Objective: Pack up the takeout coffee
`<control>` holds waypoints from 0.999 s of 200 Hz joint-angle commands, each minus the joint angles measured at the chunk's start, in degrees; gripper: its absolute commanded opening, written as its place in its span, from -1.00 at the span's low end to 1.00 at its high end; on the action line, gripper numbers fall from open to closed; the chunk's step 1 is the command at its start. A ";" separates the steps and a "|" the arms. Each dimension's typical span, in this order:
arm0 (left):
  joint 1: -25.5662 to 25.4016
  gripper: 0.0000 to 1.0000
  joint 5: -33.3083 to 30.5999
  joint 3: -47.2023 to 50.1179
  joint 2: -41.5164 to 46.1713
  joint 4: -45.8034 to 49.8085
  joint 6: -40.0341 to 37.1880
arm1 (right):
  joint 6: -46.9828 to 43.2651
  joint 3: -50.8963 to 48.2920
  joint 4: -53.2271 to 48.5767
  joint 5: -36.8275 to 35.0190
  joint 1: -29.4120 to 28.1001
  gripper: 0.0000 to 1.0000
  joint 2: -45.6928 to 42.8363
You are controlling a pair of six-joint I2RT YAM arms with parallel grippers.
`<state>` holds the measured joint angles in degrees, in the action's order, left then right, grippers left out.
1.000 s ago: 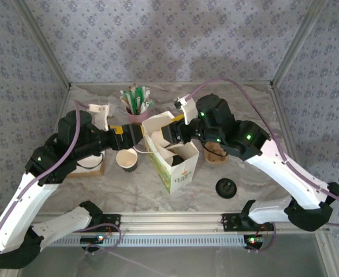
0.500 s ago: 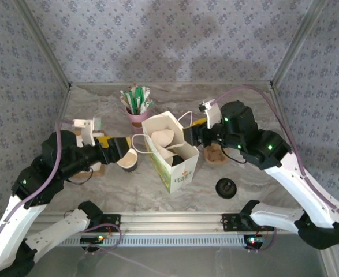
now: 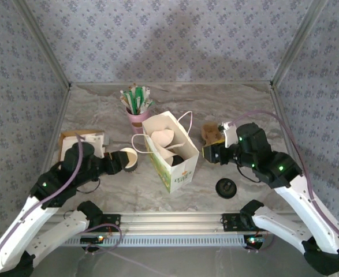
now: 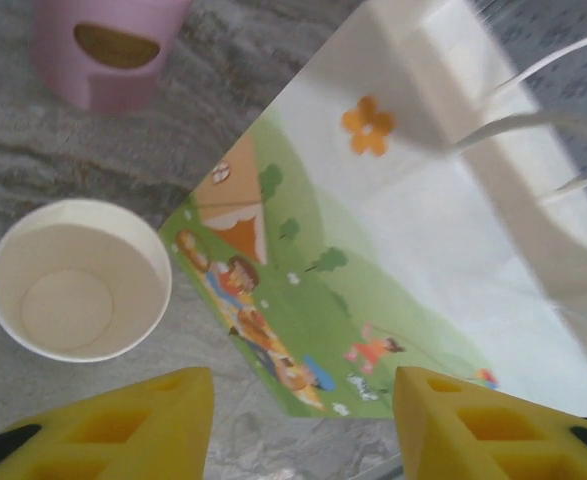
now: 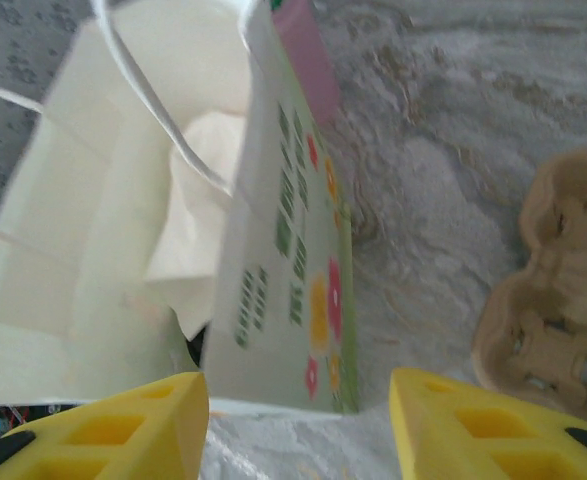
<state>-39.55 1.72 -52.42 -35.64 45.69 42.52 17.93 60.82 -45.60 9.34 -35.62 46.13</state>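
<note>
jaws apart; takeout coffee [image 3: 178, 160] inside bag [image 3: 181, 173]; lidless cup [image 4: 78, 280] empty

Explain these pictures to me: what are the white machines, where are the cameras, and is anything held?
Two robot arms are bolted to a marble table. One picture looks down from above; the other two come from a camera on each wrist, where the yellow blocks are fingers. On it are a white paper bag, an open lidless cup, a pink cup of packets, a cardboard cup carrier and a loose black lid. The left tool faces the cup and bag, the right tool the bag. Both are open and hold nothing.
</note>
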 commanded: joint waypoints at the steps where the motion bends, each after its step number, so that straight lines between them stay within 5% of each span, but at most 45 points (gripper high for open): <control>1: -0.34 -0.06 1.16 1.65 -3.10 -5.38 1.76 | 1.60 -4.01 -1.93 1.85 0.80 0.01 -1.82; 97: 2.73 -0.12 7.46 2.92 -19.35 -22.52 4.22 | 5.29 -18.70 10.89 8.18 1.27 -0.16 -2.95; 200: 8.33 -0.15 11.96 -0.98 -29.28 -28.67 2.71 | 7.15 -21.37 18.67 7.36 -3.97 -0.20 1.21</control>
<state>-32.25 12.08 -50.43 -64.03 20.05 46.15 23.81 39.55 -29.54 16.97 -38.06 46.63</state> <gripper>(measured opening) 0.426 0.402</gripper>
